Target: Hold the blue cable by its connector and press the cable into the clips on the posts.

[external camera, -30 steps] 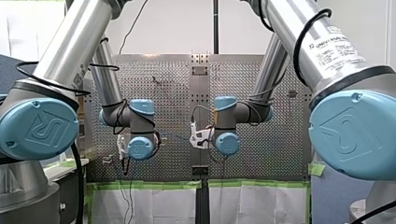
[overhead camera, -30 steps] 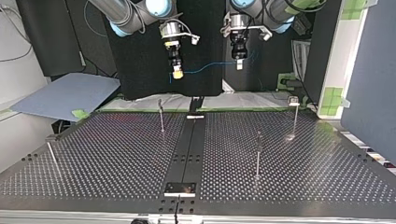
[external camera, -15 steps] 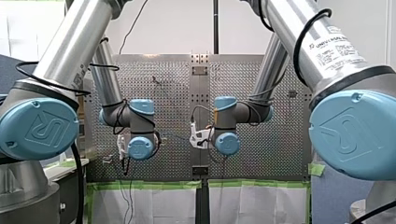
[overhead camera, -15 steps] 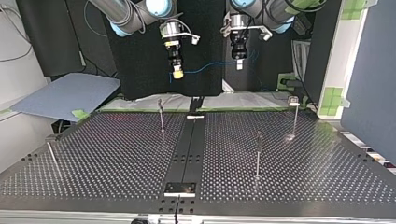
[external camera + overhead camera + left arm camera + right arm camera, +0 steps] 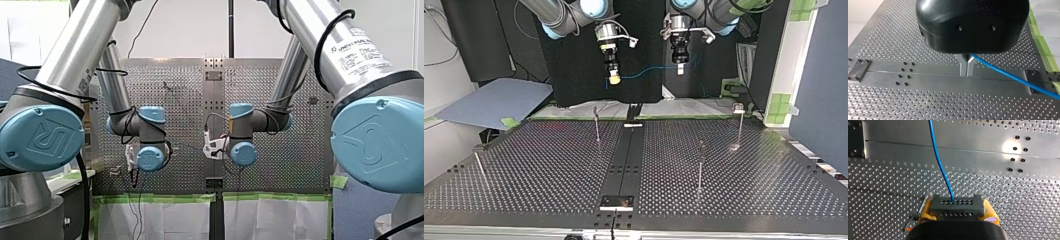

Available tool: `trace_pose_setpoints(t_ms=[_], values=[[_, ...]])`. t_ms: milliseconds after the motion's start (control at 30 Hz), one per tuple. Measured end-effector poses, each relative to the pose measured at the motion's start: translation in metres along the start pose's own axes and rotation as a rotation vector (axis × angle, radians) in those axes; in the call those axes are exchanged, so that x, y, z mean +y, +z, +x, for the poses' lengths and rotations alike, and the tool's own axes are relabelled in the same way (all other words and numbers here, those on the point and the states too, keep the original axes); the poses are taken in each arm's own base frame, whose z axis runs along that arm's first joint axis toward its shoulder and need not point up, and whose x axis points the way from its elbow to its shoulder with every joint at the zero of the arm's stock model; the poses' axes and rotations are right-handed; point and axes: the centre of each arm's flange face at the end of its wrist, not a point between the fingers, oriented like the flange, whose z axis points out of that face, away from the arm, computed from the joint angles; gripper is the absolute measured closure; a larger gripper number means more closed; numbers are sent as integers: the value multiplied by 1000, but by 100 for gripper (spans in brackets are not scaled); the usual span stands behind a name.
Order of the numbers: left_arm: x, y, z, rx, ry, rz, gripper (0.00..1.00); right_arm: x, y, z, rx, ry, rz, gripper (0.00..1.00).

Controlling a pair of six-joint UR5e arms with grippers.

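We note no change: left fingers (image 5: 963,67) pinch the blue cable (image 5: 1008,75), right fingers (image 5: 990,213) clamp its connector (image 5: 957,206); clipping unstarted.

Both wrists point down, claws high over the surface (image 5: 549,165). My left claw (image 5: 967,73) pinches the blue cable (image 5: 1008,74); my right claw (image 5: 957,210) clamps its connector (image 5: 957,204) between yellow pads (image 5: 926,211).
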Motion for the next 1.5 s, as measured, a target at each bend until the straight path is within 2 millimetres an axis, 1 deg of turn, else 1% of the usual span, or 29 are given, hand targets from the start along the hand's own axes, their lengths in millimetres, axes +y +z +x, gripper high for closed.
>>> trace_pose_setpoints(t_ms=[67,233,333,467,567,667,800,900,1000,1133,1300,1500], values=[[2,0,2,7,9,-9,98,-1,1,-1,-3,-5,2,100],[18,5,15,45,69,-72,98,-5,7,-11,-32,-22,7,100],[27,8,23,67,106,-102,98,-6,7,-22,-65,-32,11,100],[40,13,35,98,157,-137,98,-6,1,-43,-129,-50,18,100],[49,16,44,123,195,-162,98,-6,-3,-54,-167,-60,22,100],[59,19,53,149,232,-187,98,-6,-5,-59,-185,-65,24,100],[73,22,65,186,283,-219,98,-6,-6,-61,-191,-67,25,100],[83,26,69,204,316,-246,98,-6,-6,-61,-192,-67,25,100],[93,34,66,202,331,-284,98,-8,-2,-54,-181,-59,24,100],[101,40,57,192,322,-329,98,-12,2,-39,-166,-33,29,100],[101,42,44,187,310,-337,98,-17,3,-18,-160,11,62,100],[98,43,29,182,282,-332,98,-21,9,14,-130,66,107,100]])
